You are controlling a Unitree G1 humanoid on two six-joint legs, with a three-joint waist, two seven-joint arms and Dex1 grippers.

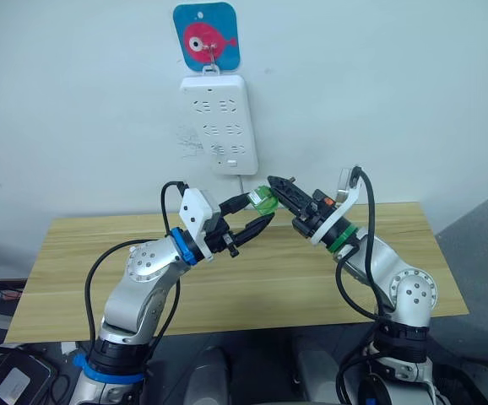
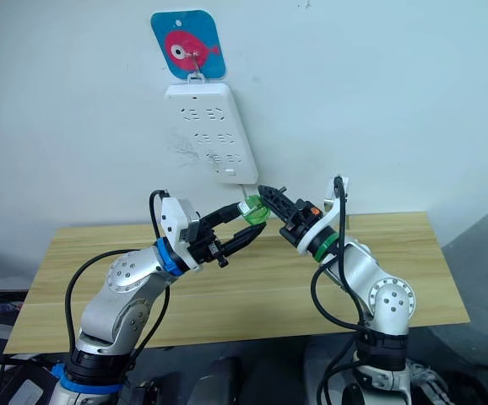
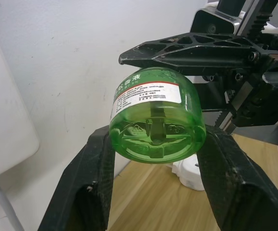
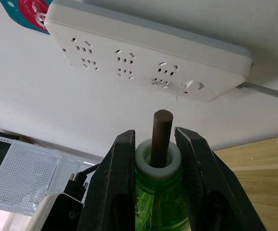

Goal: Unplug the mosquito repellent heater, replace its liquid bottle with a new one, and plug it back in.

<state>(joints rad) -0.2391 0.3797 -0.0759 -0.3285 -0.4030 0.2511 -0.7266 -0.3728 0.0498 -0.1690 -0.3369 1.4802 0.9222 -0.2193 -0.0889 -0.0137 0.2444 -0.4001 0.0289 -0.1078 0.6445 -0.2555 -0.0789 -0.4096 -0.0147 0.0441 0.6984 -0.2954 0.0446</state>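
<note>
I have the green liquid bottle (image 1: 265, 199) held mid-air above the tabletop (image 1: 396, 278) under the power strip (image 1: 219, 122) — right tool (image 4: 153, 159) pinching its neck, left tool (image 1: 257, 221) spread around its base. The mosquito repellent heater (image 3: 191, 173) sits on the tabletop below. I'd close the left before releasing the right — wick (image 4: 161, 134) kept clear.

We see a light wooden desk (image 1: 252, 287) against the wall — a small white heater (image 3: 191, 174) lies on it.

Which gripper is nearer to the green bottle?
Right. The right gripper is shut on the green bottle's neck; the left gripper's open fingers sit on either side of its base.
</note>
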